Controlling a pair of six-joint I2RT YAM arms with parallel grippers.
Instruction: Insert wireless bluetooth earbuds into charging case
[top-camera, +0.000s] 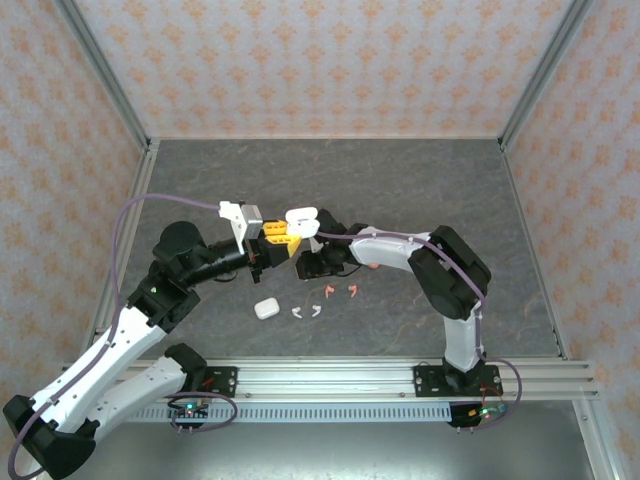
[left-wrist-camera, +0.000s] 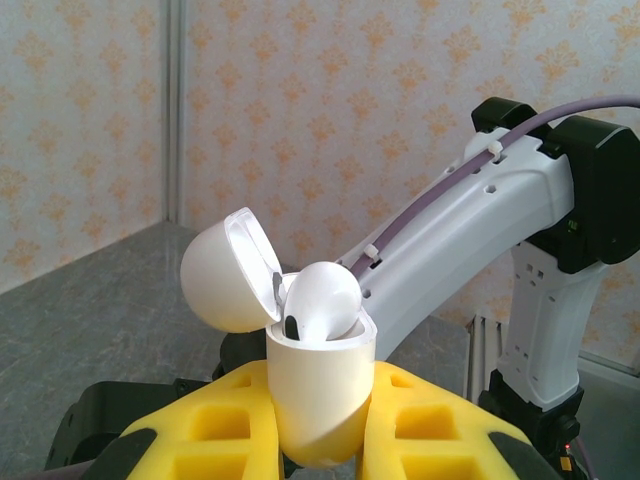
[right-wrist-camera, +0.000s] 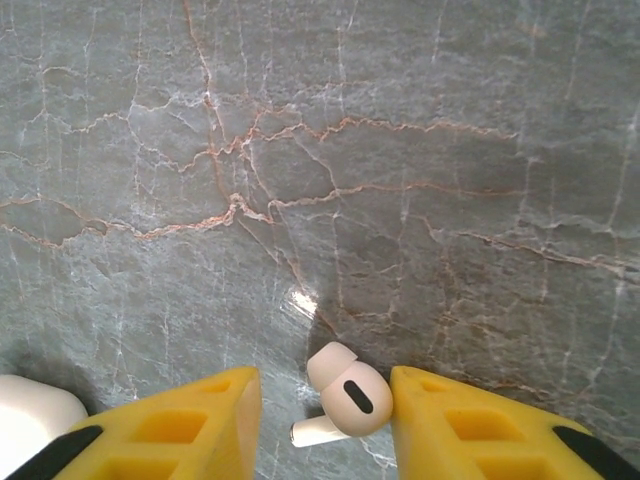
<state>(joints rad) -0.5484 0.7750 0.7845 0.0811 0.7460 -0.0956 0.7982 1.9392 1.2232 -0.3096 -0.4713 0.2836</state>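
My left gripper (top-camera: 283, 238) (left-wrist-camera: 318, 400) is shut on a white charging case (top-camera: 300, 220) (left-wrist-camera: 318, 385), held upright above the table with its lid (left-wrist-camera: 228, 272) flipped open. One white earbud (left-wrist-camera: 322, 298) sits in the case's mouth. My right gripper (top-camera: 305, 267) (right-wrist-camera: 325, 378) points down at the table just below it, jaws open. A pale earbud (right-wrist-camera: 350, 400) lies between its yellow fingers (right-wrist-camera: 470, 425), against the right one and apart from the left. It rests on the table.
A closed white case (top-camera: 265, 309) (right-wrist-camera: 30, 420) lies on the grey marbled table (top-camera: 420, 190). Two white earbuds (top-camera: 306, 311) and two salmon-pink ones (top-camera: 341, 291) lie near the front. Aluminium frame posts and patterned walls enclose the table.
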